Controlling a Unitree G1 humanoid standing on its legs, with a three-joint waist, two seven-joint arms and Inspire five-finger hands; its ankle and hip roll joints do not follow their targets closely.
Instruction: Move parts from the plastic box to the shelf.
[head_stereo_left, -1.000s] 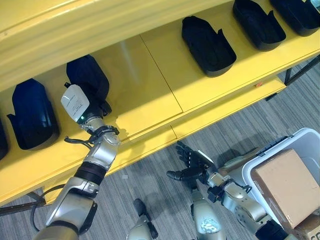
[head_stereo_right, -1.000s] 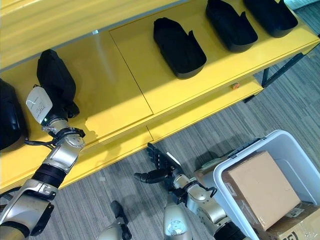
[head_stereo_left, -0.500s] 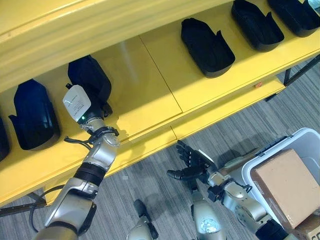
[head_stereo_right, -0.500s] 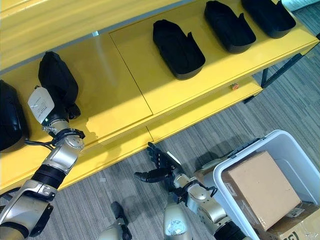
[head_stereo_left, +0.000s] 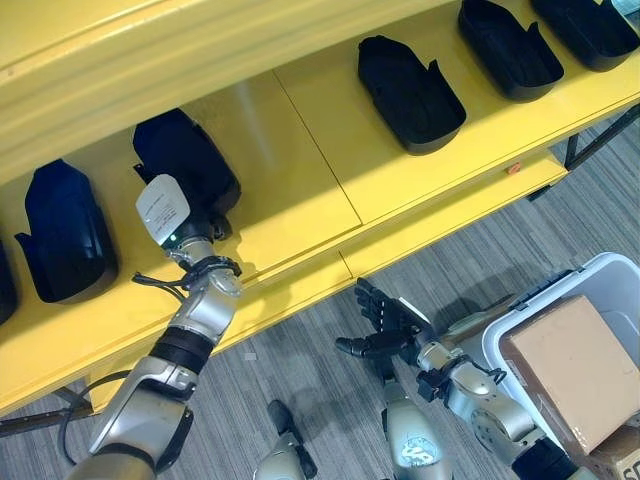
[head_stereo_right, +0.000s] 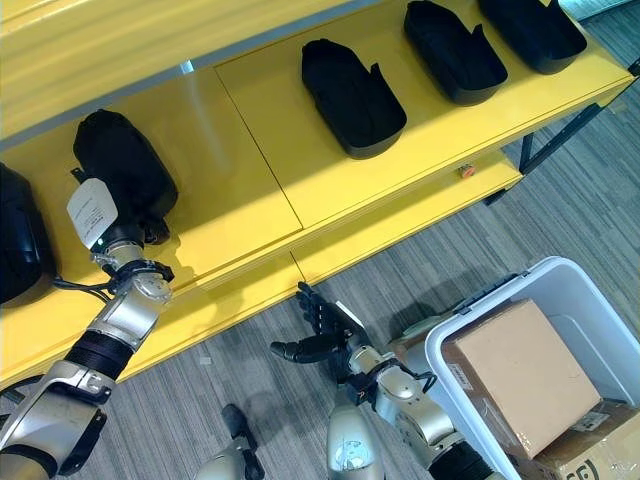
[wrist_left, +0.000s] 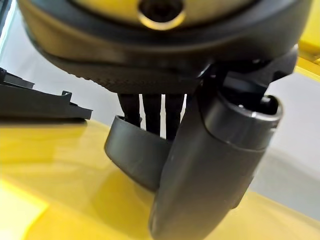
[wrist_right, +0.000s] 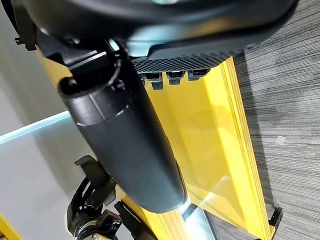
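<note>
At the far left of the yellow shelf (head_stereo_left: 310, 190) lies a black part (head_stereo_left: 62, 232) on its board, and just beside it the left hand (wrist_left: 210, 165) reaches onto the shelf and is letting go of a second black part (head_stereo_left: 190, 165): in the left wrist view the thumb lies over the near rim of the part and the fingers (wrist_left: 150, 112) go down behind that rim, so the rim stands loose between them while the part rests on the yellow board. Further along the same board, well apart from the second one, a third black part (head_stereo_left: 410, 80) lies open side up, then a fourth (head_stereo_left: 510, 45) and a fifth (head_stereo_left: 590, 25) toward the right end. Below the shelf, over the grey carpet floor (head_stereo_left: 330, 400), the right hand (head_stereo_left: 385, 325) hangs with its fingers spread and straight, holding nothing, apart from the shelf edge. At the lower right stands the white plastic box (head_stereo_right: 470, 320), and inside it lies a brown cardboard box (head_stereo_right: 520, 375), with another carton (head_stereo_right: 590, 450) beside it at the corner.
</note>
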